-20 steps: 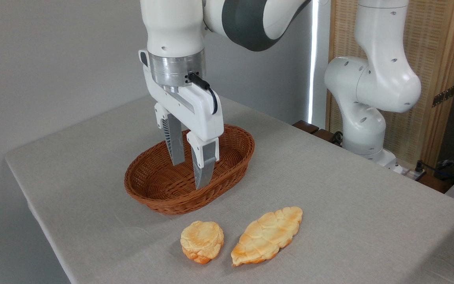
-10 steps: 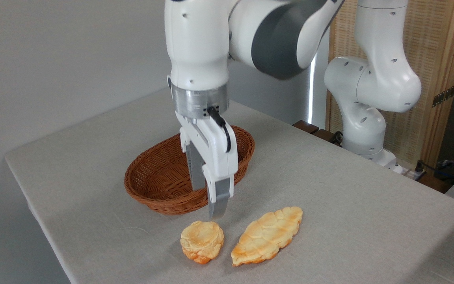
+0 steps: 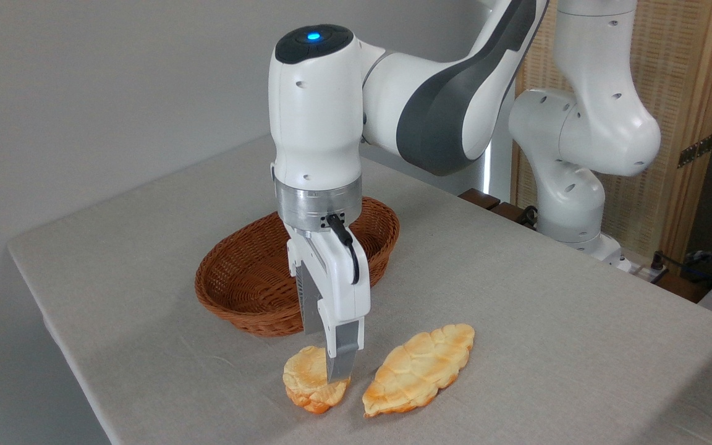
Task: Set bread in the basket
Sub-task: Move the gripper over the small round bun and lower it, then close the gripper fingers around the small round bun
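The gripper (image 3: 329, 352) is pointed straight down over the bun (image 3: 309, 381), which lies on the grey tablecloth (image 3: 517, 296) near the front edge, in front of the basket (image 3: 251, 278). The near finger (image 3: 343, 355) is seen in front of the bun's right part, its tip overlapping the bun's top; the far finger (image 3: 309, 306) is mostly in view to the left, its lower end just short of the bun's back edge. The jaws are seen nearly edge-on, but they are fully open, and the bun is not gripped. The bun is still resting on the cloth, not lifted. The basket is set behind and left of the bun, apart from it, with nothing seen inside; part of its right half is blocked by the gripper. A flat leaf-shaped pastry (image 3: 419, 368) is laid just right of the bun, angled up to the right, a narrow strip of cloth between them. The arm (image 3: 430, 105) is bent in from the upper right, a blue light lit on top of the wrist joint. The arm's base (image 3: 569, 204) is mounted at the table's far right edge, with a wood-and-cane screen (image 3: 690, 93) behind it.
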